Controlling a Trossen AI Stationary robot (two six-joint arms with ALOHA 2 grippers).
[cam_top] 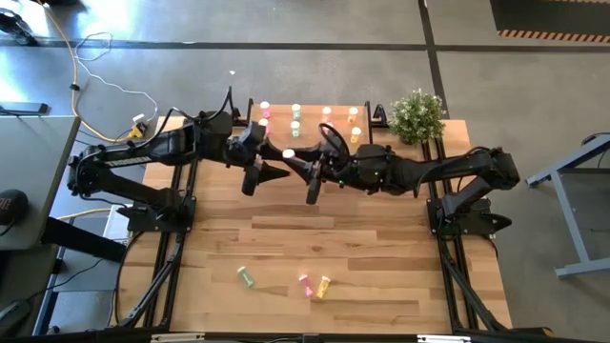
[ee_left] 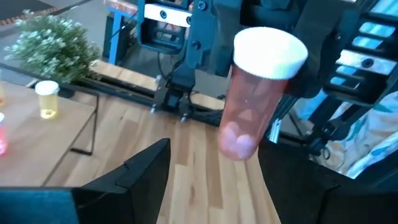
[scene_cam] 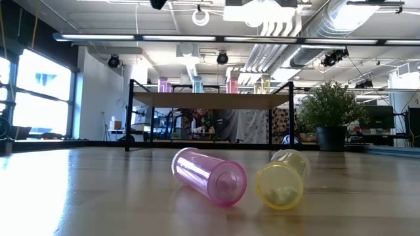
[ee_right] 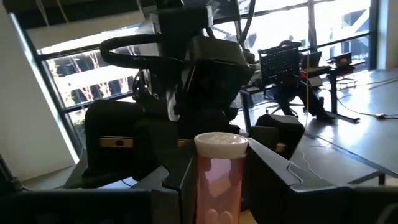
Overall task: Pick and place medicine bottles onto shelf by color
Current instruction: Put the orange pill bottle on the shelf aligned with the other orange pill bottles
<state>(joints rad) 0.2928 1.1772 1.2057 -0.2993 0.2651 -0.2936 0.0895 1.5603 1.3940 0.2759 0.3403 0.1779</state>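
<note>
Both dark arms meeting above mid-table, just toward six o'clock from the low light-wood shelf on black legs [cam_top: 315,129]. Right gripper [ee_right: 217,186] clamped around a small red-orange translucent bottle with a white cap [ee_right: 219,177], held upright in the air. Left gripper [cam_top: 272,173] directly opposite, at nine o'clock of that bottle, fingers part open, gripping nothing. On the shelf, capped bottles standing upright in rows. Lying on the plank tabletop [cam_top: 381,276] toward six o'clock: a green bottle [cam_top: 247,276], a pink bottle [scene_cam: 209,176] and a yellow bottle [scene_cam: 282,178], the last two close together.
</note>
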